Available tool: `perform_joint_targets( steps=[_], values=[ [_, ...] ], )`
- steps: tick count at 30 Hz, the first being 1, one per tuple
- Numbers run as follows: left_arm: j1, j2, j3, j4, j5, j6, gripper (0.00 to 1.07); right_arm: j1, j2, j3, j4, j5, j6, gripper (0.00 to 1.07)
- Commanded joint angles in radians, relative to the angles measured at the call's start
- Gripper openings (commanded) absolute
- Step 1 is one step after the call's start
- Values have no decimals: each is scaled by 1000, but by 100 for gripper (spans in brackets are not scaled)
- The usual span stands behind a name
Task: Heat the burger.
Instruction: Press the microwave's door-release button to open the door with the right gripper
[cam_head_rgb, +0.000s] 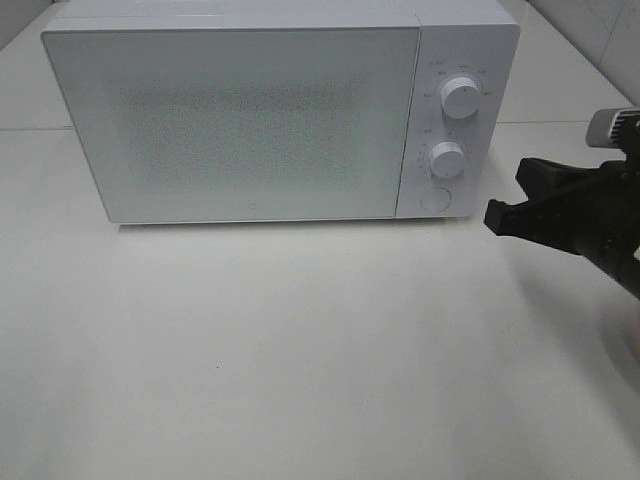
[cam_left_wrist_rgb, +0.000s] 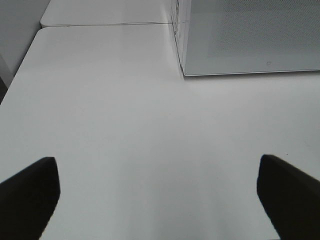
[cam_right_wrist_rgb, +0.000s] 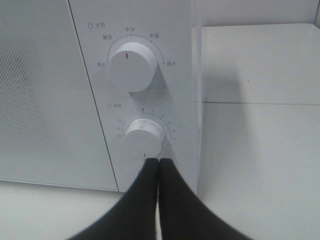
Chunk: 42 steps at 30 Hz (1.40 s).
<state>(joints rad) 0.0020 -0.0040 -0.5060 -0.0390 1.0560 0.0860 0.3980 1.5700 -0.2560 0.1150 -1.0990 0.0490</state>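
Finding one: my right gripper (cam_right_wrist_rgb: 159, 164) is clenched, the two black fingers (cam_right_wrist_rgb: 172, 200) pressed flat together with nothing between them; it is aimed at the control panel (cam_right_wrist_rgb: 142, 60) of the white microwave (cam_head_rgb: 230, 120), and in the wrist view its tips sit just under the lower knob (cam_right_wrist_rgb: 144, 133); the high view shows it off the microwave's right front corner, clear of the casing.

Finding two: my left gripper (cam_left_wrist_rgb: 157, 165) is released, jaws spread wide and empty, low over the bare white table (cam_head_rgb: 300, 350), near the microwave's left front corner (only the two dark fingertips (cam_left_wrist_rgb: 30, 195) show).

Finding three: the microwave door (cam_head_rgb: 240, 125) is closed; the upper knob (cam_head_rgb: 460, 97) carries a red mark pointing roughly upward.

Finding four: the burger appears in no view; I cannot tell where it is, the door panel being too opaque to see through.
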Motion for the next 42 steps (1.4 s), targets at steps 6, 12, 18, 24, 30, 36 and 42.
perform_joint_targets(
  steps=[6,12,18,24,30,36,42],
  values=[
    [-1,-17,0,-10,-10,1,105,163,25,-24,195,6,10,0],
    [-1,-17,0,-10,-10,1,105,220,25,-54,314,54,185,0],
    [-1,-17,0,-10,-10,1,105,220,25,-64,312,76,526,0],
    [-1,-17,0,-10,-10,1,105,222,50,-80,307,90,782,0],
    [-1,-17,0,-10,-10,1,105,222,161,-159,319,141,1064,0],
    [-1,-17,0,-10,-10,1,105,222,250,-255,373,187,1120,0],
    [-1,-17,0,-10,-10,1,105,222,319,-302,425,211,1155,0]
  ],
)
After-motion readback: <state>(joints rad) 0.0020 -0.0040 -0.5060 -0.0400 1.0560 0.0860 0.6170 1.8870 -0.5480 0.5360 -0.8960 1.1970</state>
